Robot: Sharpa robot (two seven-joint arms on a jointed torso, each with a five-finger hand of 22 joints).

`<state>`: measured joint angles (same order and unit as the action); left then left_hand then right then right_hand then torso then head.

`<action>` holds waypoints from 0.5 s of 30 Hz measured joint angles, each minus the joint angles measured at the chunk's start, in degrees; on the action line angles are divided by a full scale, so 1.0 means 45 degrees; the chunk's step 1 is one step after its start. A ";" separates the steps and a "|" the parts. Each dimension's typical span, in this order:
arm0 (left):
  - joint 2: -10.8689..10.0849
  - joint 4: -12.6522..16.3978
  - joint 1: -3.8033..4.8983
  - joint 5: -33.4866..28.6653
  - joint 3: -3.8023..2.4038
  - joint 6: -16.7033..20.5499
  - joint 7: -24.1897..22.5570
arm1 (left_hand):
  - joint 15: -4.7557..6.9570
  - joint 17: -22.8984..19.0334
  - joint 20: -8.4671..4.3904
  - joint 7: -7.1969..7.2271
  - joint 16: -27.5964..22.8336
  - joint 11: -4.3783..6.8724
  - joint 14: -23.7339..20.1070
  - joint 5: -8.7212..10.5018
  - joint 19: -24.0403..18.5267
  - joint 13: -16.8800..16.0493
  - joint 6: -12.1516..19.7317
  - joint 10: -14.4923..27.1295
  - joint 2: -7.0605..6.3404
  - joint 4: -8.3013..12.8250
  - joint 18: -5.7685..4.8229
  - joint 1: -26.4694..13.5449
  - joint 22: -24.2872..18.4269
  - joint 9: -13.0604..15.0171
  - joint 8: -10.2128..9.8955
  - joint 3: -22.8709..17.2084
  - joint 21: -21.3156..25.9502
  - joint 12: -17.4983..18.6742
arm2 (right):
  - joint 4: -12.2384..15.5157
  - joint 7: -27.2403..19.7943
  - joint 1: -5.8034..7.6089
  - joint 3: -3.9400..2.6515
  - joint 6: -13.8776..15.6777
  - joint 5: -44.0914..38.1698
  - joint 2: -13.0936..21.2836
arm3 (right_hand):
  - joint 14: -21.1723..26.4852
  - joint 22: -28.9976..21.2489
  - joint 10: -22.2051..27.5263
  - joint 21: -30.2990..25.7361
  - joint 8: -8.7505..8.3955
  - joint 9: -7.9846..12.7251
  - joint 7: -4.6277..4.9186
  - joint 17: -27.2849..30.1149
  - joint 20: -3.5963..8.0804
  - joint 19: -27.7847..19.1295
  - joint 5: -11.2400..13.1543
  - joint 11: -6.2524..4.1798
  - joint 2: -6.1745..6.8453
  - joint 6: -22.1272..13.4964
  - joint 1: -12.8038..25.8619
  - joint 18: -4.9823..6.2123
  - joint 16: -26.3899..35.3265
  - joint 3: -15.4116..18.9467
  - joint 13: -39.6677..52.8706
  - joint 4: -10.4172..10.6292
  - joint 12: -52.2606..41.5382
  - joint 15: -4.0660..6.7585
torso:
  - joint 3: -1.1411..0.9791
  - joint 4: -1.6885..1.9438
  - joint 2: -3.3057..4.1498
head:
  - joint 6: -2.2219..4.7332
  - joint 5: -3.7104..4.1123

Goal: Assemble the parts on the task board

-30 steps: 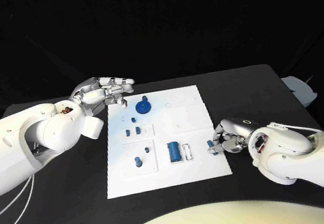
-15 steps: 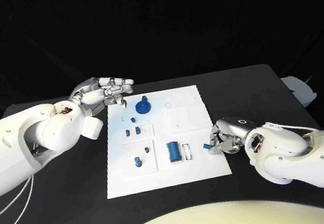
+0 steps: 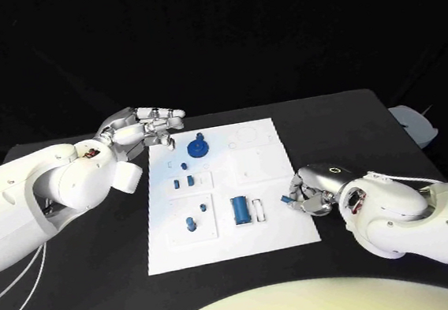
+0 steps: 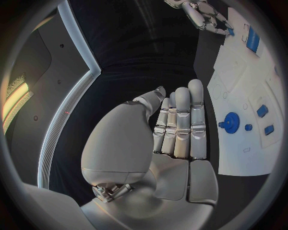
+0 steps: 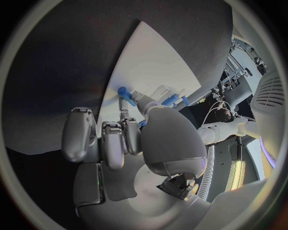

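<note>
Compared with a second ago, your right hand [image 3: 308,192] has hardly moved in the head frame; it still sits at the right edge of the task board [image 3: 271,235], with the small blue part [image 3: 289,200] over the white plate. Your left hand [image 3: 146,126] has not shifted; it stays at the board's upper left corner in the head view.

The board is a flat, matte white rectangle lying in the middle of the black table [image 3: 356,118], with shallow outlined recesses. On it you can see a blue gear-shaped piece [image 3: 199,147] with a short stem near the top, a blue cylinder [image 3: 240,209] lying lower middle, and several small blue blocks [image 3: 184,182] left of centre. The hands are silver and glossy, the arms smooth white.

In the right wrist view, your right hand [image 5: 129,139] pinches the small blue part [image 5: 125,95] at its fingertips, close against the white board [image 5: 156,62]; the remaining fingers are curled beside it. The head view shows that part sticking out from the fingertips.

In the left wrist view, your left hand [image 4: 174,129] is empty, its fingers straight and pressed side by side, thumb held apart. That view also shows the gear's [image 4: 231,120] teeth more plainly.
</note>
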<state>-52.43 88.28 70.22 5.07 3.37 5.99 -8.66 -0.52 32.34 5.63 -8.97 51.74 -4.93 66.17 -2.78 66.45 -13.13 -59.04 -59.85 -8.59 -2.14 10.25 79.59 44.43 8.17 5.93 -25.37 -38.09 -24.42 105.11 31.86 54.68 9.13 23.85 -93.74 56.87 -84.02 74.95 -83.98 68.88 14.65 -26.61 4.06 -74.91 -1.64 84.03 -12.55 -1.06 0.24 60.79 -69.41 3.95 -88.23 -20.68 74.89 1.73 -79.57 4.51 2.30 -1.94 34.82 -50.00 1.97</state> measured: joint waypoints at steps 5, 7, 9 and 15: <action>0.0002 0.0003 0.0000 0.0000 0.0000 0.0000 0.0005 | 0.0000 0.0000 0.0000 0.0000 0.0000 0.0000 0.0000 0.0000 0.0000 0.0000 0.0000 0.0000 0.0000 0.0000 -0.0001 0.0000 0.0000 0.0000 0.0000 0.0000 0.0000 0.0000 | 0.0386 0.0116 0.0071 0.0026 0.0026 0.0168 0.0037 | 0.0000 -0.0001 -0.0001 0.0000 0.0002 0.0000 0.0001 -0.0009 0.0000 0.0000 -0.0026 -0.0001 0.0151 0.0001 0.0248 0.0000 0.0000 -0.0326 0.0016 -0.0017 0.0000 0.0000 | 0.0000 0.0001 0.0000 | 0.0000 -0.0011; 0.0006 0.0004 0.0000 0.0001 0.0000 -0.0001 0.0007 | 0.0000 0.0001 0.0000 0.0000 0.0000 0.0000 0.0000 0.0000 0.0000 0.0000 0.0000 0.0000 0.0000 0.0000 0.0000 0.0000 0.0000 0.0000 0.0000 0.0000 0.0000 0.0000 | 0.0528 0.0146 0.0173 -0.0001 0.0066 0.0252 0.0024 | 0.0000 -0.0001 -0.0001 0.0000 0.0004 0.0000 0.0002 -0.0009 0.0000 0.0000 -0.0026 -0.0001 0.0202 0.0001 0.0331 0.0001 0.0000 -0.0506 0.0016 -0.0110 0.0000 0.0000 | 0.0000 0.0006 0.0000 | 0.0000 -0.0012; 0.0010 0.0005 0.0000 0.0001 0.0000 -0.0002 0.0009 | 0.0000 0.0001 0.0000 0.0000 0.0000 0.0000 0.0000 0.0000 0.0000 0.0000 0.0000 0.0000 0.0000 0.0000 0.0000 0.0000 0.0001 0.0000 0.0000 0.0000 0.0000 0.0000 | 0.0630 0.0165 0.0252 -0.0021 0.0122 0.0322 -0.0006 | 0.0000 -0.0001 -0.0001 0.0000 0.0005 0.0000 0.0002 -0.0008 0.0000 0.0000 -0.0027 -0.0001 0.0202 0.0001 0.0331 0.0001 0.0000 -0.0590 0.0016 -0.0173 0.0000 0.0000 | 0.0000 0.0006 0.0001 | 0.0000 -0.0016; 0.0015 0.0016 0.0000 0.0001 0.0000 -0.0004 0.0018 | 0.0000 0.0001 0.0000 0.0000 0.0000 0.0000 0.0000 0.0000 0.0000 0.0000 0.0000 0.0000 0.0000 0.0000 0.0000 0.0000 0.0000 0.0001 0.0000 0.0000 0.0000 0.0000 | 0.0729 0.0203 0.0332 -0.0030 0.0283 0.0554 -0.0267 | 0.0000 -0.0002 -0.0001 0.0000 0.0018 0.0000 0.0003 -0.0008 0.0000 0.0000 -0.0027 -0.0001 0.0285 0.0002 0.0413 0.0001 0.0000 -0.0592 0.0015 -0.0174 0.0001 0.0000 | 0.0006 0.0013 0.0009 | 0.0000 -0.0029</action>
<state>-52.36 88.35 70.22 5.07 3.37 5.97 -8.58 -0.52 32.35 5.63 -8.97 51.74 -4.93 66.17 -2.78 66.45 -13.13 -59.04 -59.85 -8.59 -2.14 10.26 79.59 44.43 8.17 5.93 -25.37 -38.09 -24.42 108.38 32.77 56.17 8.99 25.12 -91.25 55.67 -84.02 74.94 -83.99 68.88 14.73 -26.61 4.08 -74.94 -1.64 84.03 -12.67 -1.07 1.52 60.80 -67.55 3.95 -88.23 -23.35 74.96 0.94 -79.57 4.51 2.33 -1.88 34.86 -50.00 1.84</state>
